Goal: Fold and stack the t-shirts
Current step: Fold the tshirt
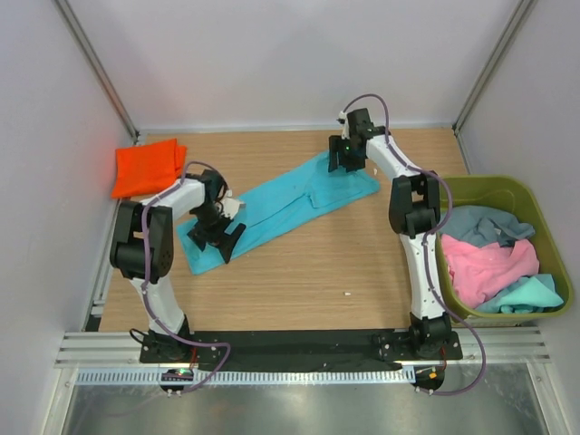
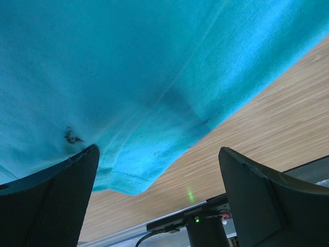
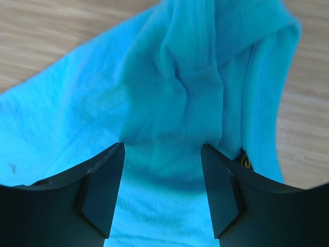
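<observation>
1. A pale wooden tabletop (image 1: 317, 281) walled by white panels carries the work; an olive-green plastic bin (image 1: 546, 210) at its right edge holds crumpled pink (image 1: 485, 263), grey-blue (image 1: 480, 222) and teal (image 1: 530, 294) shirts
2. A turquoise-blue cotton t-shirt (image 1: 290, 204) lies as a long narrow strip running diagonally from near left to far right; a folded bright orange t-shirt (image 1: 147, 168) sits at the far left corner
3. The left gripper (image 1: 222, 237) hovers over the strip's near-left end, jaws spread wide and empty
4. The right gripper (image 3: 162, 154) sits low over the far-right end, jaws parted, nothing pinched that I can see
5. The cloth looks light, limp and quick to wrinkle, so it will likely sag; best taken at the hemmed corners of either end, pinching all layers together
</observation>
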